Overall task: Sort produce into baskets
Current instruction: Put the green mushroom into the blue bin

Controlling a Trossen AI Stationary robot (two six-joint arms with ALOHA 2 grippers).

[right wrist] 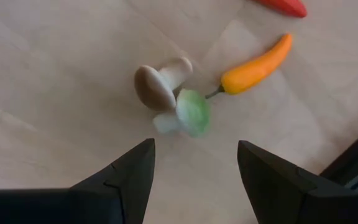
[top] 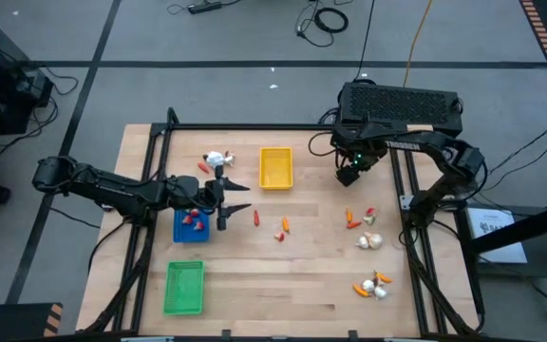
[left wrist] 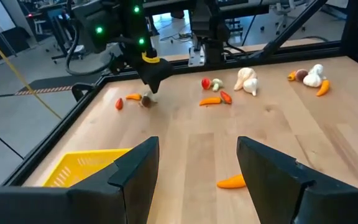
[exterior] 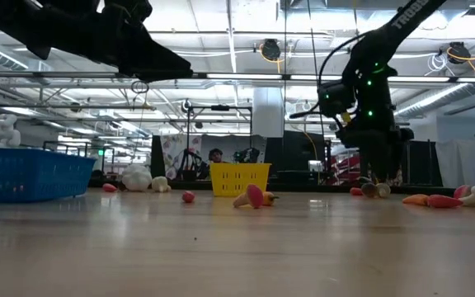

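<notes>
Green tray [top: 183,288] sits at the near-left of the table [top: 283,275], nothing visible in it. Blue tray [top: 190,226] just beyond it holds a few red-and-white pieces [top: 194,219].

Left gripper [top: 238,197] hovers just right of the blue tray, above the table, fingers [left wrist: 135,171] spread apart, nothing between them. Red piece [top: 256,218] lies just right of it. A whitish bulb cluster [top: 217,159] with a red piece [top: 204,167] beside it lies beyond the gripper, left of the yellow tray.

Yellow tray [top: 275,168] is at far centre, looks empty. Two small orange-red pieces [top: 283,228] lie loose mid-table, nearer than the yellow tray.

Right gripper [top: 348,176] points down at the far-right part of the table, jaws apart, gripping nothing. Right wrist view: brown-capped mushroom [right wrist: 160,82] touching a pale green piece [right wrist: 190,113] lies just ahead of the fingertips, orange pepper [right wrist: 258,63] beside them.

Further right: red and orange pieces [top: 359,218], a garlic bulb [top: 368,241], then a near-right cluster of bulbs and orange pieces [top: 373,286]. All still on the wood, none in a tray.
</notes>
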